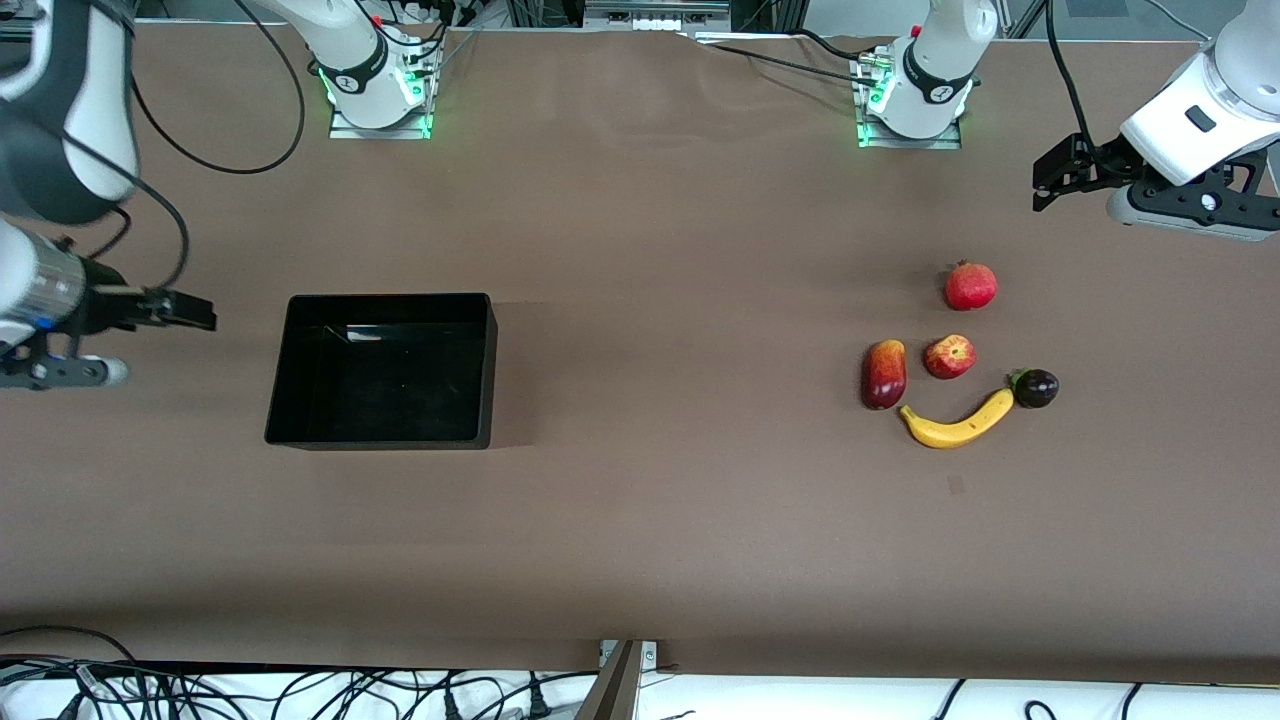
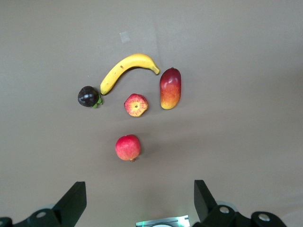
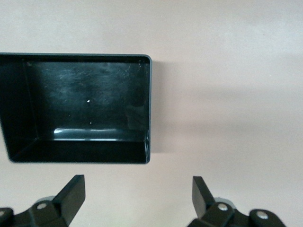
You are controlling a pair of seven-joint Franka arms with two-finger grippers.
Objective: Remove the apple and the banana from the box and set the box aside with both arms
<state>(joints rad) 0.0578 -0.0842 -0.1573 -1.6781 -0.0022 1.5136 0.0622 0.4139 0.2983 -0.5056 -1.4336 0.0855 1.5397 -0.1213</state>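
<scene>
A brown worktop (image 1: 640, 520) carries a black box (image 1: 385, 368) toward the right arm's end and a cluster of fruit toward the left arm's end, the two groups well apart. The box sits upright and empty, its glossy inner walls catching the light, roughly midway between the worktop's base-side edge and its camera-side edge.

The right pincer (image 1: 190, 310) hangs in the air just off the box's outer short side, near the right arm's end edge of the worktop; the right wrist view shows its fingers (image 3: 71, 196) spread wide with nothing between them, the box (image 3: 75, 106) ahead of them.

The left pincer (image 1: 1050, 185) hovers near the left arm's end of the worktop, toward the base-side corner. Its fingers (image 2: 73, 201) are likewise spread wide and empty.

Among the fruit, the banana (image 1: 958, 420) lies nearest the front camera, its curve opening toward the bases. The apple (image 1: 950, 356) rests just beside it, farther from the camera. A red-and-yellow mango (image 1: 884, 373) lies beside the apple, a dark mangosteen (image 1: 1036, 387) touches the banana's tip, and a red pomegranate (image 1: 971, 286) sits apart, closest to the bases.
</scene>
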